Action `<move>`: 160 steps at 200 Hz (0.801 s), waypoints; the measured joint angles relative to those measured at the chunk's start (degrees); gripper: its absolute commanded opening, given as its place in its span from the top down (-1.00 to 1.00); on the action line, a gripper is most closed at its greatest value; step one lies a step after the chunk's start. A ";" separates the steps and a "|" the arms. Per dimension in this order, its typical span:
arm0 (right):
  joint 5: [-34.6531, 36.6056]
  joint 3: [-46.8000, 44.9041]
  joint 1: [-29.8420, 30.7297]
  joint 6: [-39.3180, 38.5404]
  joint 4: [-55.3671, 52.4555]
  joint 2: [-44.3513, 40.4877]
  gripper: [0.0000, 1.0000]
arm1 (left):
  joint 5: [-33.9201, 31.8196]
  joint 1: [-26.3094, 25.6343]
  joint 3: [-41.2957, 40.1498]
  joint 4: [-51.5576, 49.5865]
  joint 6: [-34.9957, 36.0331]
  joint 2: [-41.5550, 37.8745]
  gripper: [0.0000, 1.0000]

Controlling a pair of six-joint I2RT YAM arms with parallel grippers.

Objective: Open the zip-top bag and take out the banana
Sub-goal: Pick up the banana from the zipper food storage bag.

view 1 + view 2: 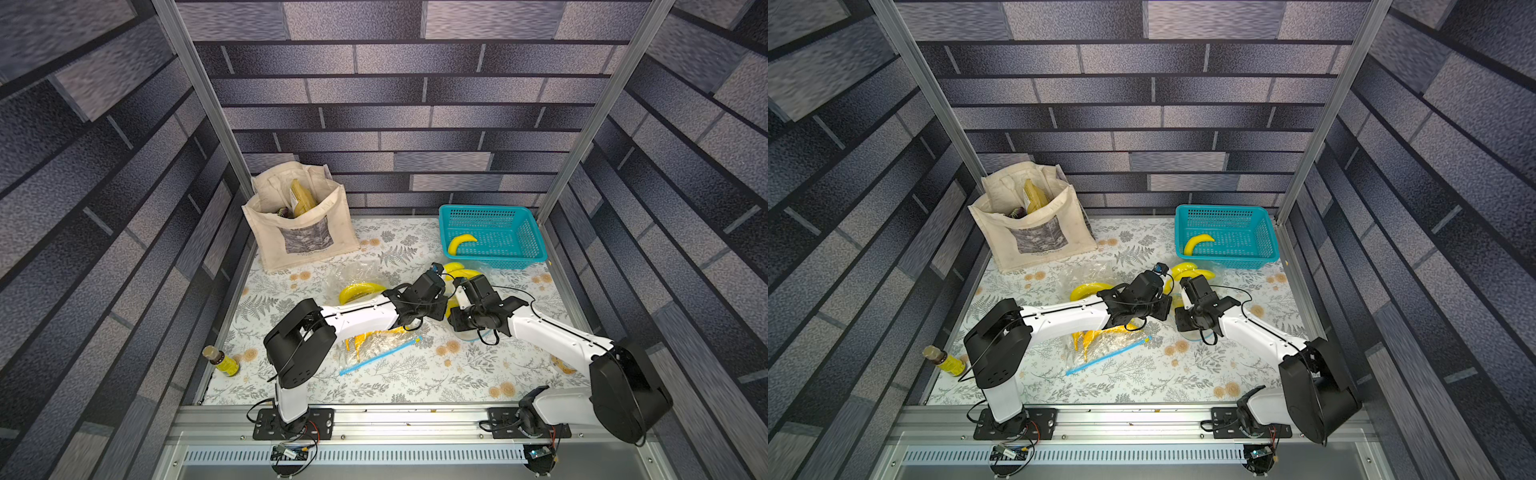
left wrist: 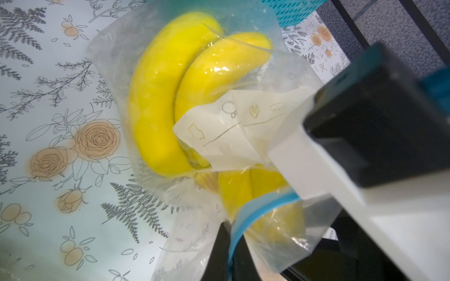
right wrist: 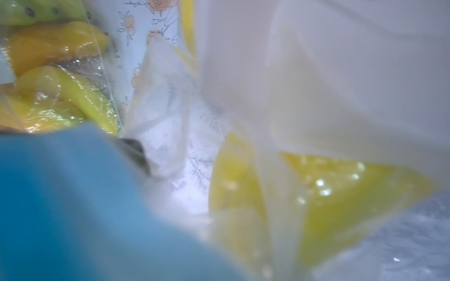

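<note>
The clear zip-top bag lies between my two wrists, in front of the basket, with its blue zip strip raised. Two yellow bananas show through its plastic, and their ends peek out in both top views. My left gripper is shut on the zip strip. My right gripper sits tight against the bag's mouth, facing the left one. In the right wrist view, blurred plastic, blue strip and banana cover its jaws.
A teal basket at the back right holds one banana. Two more clear bags of yellow fruit lie near the left arm. A canvas tote stands at the back left, and a bottle lies at the left edge.
</note>
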 measured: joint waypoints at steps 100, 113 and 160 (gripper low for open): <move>-15.50 6.47 -0.02 -2.56 -14.05 -3.43 0.94 | -5.03 -0.33 -0.28 -1.33 1.16 -0.02 0.84; -17.68 6.25 -0.02 -2.97 -14.95 -6.36 0.94 | -5.44 0.02 -0.50 -1.55 1.16 0.00 0.84; -25.14 4.98 -0.39 -3.63 -18.25 -13.42 0.97 | -5.46 1.18 -0.59 -1.88 1.16 -0.85 0.84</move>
